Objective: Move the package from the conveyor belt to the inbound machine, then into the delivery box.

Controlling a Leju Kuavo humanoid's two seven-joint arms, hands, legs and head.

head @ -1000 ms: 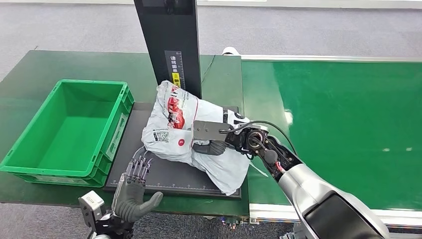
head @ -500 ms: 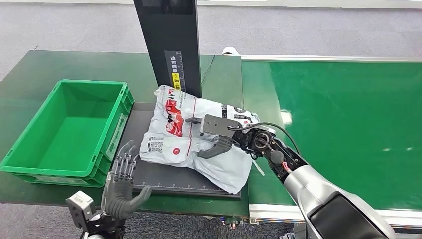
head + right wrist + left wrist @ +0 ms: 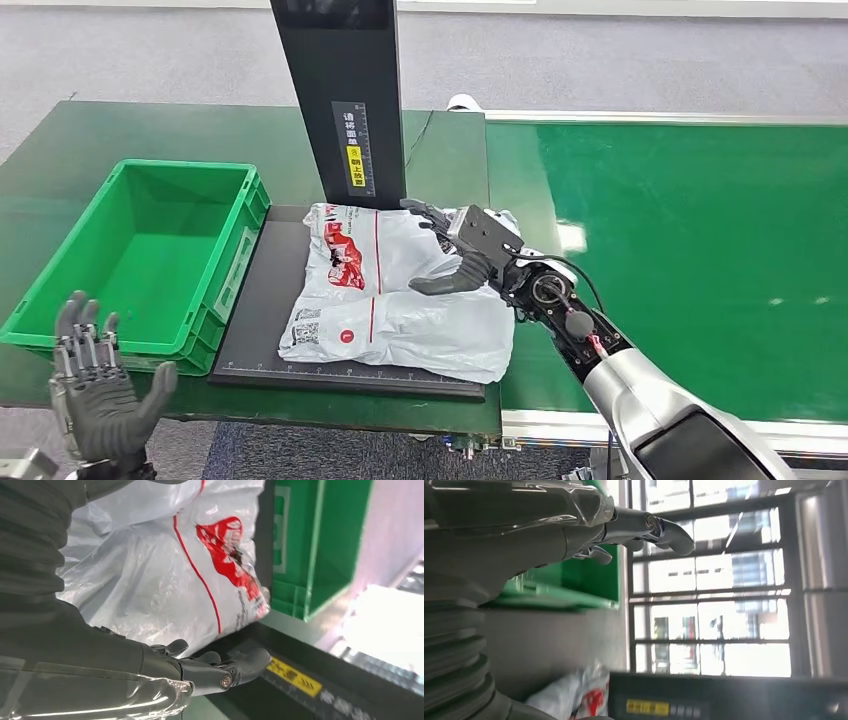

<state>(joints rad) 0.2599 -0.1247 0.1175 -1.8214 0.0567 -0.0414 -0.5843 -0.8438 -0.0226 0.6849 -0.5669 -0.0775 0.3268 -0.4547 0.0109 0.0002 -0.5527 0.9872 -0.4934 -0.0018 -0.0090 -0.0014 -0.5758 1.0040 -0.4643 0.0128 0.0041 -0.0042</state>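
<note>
Now the right hand (image 3: 452,250) is hovering over the package (image 3: 395,295) with its fingers spread and gripping nothing, thumb pointing left over the middle of the bag. That white bag with red print is lying flat on the black scanner platform (image 3: 262,300), just beside the green crate (image 3: 140,260). Down front, the left hand (image 3: 95,395) is holding its palm open, well apart from the bag.
</note>
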